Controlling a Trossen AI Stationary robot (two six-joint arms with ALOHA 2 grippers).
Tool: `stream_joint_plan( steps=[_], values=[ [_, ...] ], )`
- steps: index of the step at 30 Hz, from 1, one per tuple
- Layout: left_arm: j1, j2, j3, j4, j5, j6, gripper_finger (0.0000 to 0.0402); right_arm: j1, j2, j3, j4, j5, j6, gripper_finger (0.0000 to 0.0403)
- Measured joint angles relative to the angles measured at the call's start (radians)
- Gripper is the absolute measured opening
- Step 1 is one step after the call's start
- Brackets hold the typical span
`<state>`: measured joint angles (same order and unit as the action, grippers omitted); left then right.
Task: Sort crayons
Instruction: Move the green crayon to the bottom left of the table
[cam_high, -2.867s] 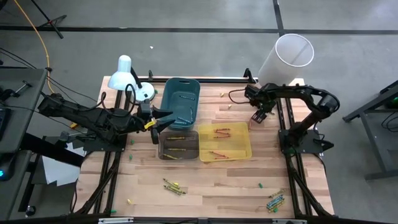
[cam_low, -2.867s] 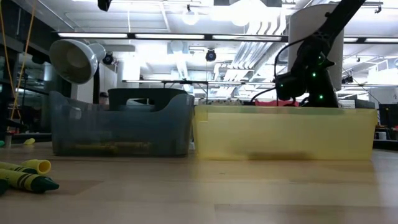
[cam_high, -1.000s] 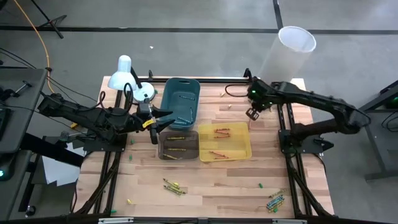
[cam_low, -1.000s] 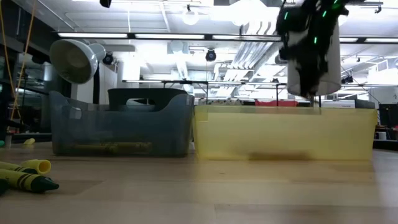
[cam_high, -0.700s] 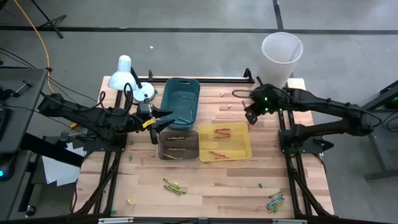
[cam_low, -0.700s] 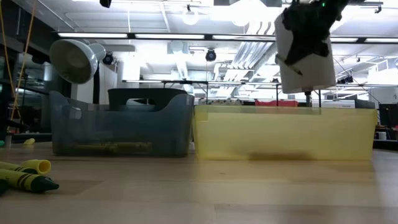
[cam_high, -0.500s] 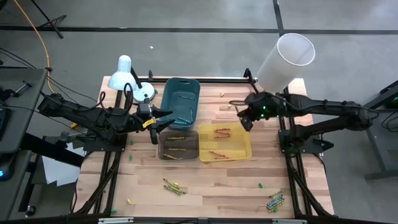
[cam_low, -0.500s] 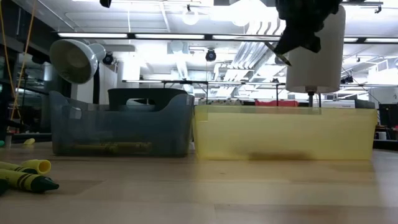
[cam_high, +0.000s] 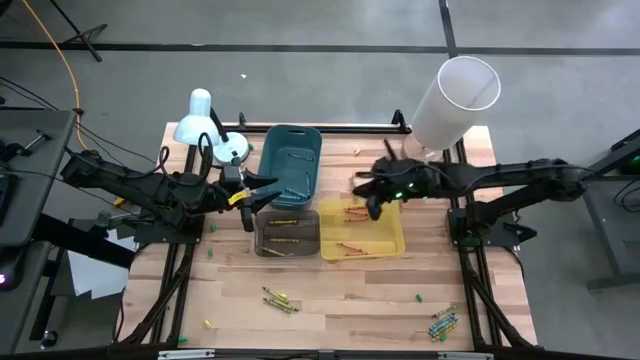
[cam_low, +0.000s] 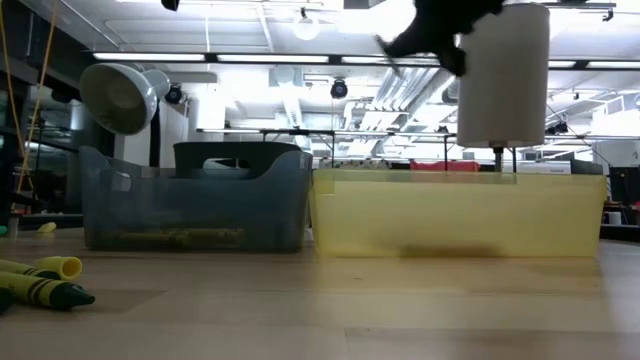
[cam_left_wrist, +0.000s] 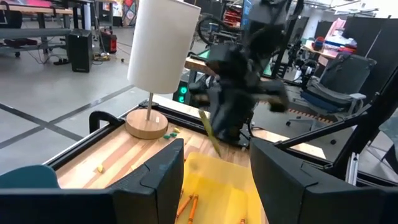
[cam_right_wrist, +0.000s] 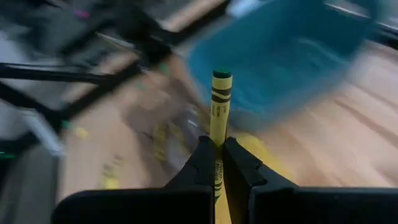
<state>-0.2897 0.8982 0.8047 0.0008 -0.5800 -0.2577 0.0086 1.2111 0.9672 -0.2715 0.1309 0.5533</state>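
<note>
Right wrist view shows my right gripper (cam_right_wrist: 217, 163) clenched on a yellow crayon (cam_right_wrist: 219, 118), long axis straight out past the fingers, hovering over the yellow bin (cam_high: 392, 238), left gripper (cam_high: 268, 194) waiting open at 9 o'clock, several loose crayons (cam_high: 281, 300) unsorted at 6 o'clock.

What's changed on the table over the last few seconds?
The right hand, shut on a yellow crayon, swung from the table's far right edge by the white cylinder leftward to above the yellow bin. The left hand, the blue bin and the loose crayons stayed put.
</note>
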Motion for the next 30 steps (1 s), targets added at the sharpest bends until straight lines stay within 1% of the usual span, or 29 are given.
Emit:
stream_joint_plan(
  steps=[5, 7, 9, 13, 18, 20, 23, 25, 27, 30],
  values=[
    [0.000, 0.000, 0.000, 0.004, 0.000, 0.000, 0.0168, 0.089, 0.185, 0.003, 0.368, -0.086, 0.000, 0.0000],
    [0.000, 0.000, 0.000, 0.004, 0.000, 0.000, 0.0168, 0.129, 0.268, 0.047, 0.410, -0.106, 0.006, 0.0000],
    [0.000, 0.000, 0.000, 0.005, 0.000, 0.000, 0.0168, 0.167, 0.354, 0.129, 0.370, -0.126, -0.023, 0.0000],
    [0.000, 0.000, 0.000, 0.008, -0.001, 0.012, 0.0168, 0.230, 0.528, 0.354, 0.207, -0.168, -0.117, 0.0000],
    [0.000, -0.023, 0.000, 0.111, -0.012, 0.128, 0.0168, 0.269, 0.736, 0.618, -0.025, -0.210, -0.201, 0.0000],
    [0.000, -0.044, 0.001, 0.173, -0.013, 0.183, 0.0168, 0.272, 0.816, 0.703, -0.083, -0.214, -0.193, 0.0000],
    [0.000, -0.082, 0.002, 0.249, -0.013, 0.254, 0.0168, 0.274, 0.923, 0.807, -0.127, -0.215, -0.140, 0.0000],
    [0.000, -0.114, 0.000, 0.248, -0.013, 0.276, 0.0168, 0.278, 0.990, 0.865, -0.129, -0.229, -0.097, 0.0000],
    [0.000, -0.137, 0.000, 0.255, -0.013, 0.277, 0.0168, 0.287, 1.049, 0.917, -0.138, -0.275, -0.054, 0.0000],
    [0.000, -0.166, 0.000, 0.249, -0.013, 0.277, 0.0168, 0.301, 1.122, 0.989, -0.135, -0.380, -0.004, 0.0000]
  ],
)
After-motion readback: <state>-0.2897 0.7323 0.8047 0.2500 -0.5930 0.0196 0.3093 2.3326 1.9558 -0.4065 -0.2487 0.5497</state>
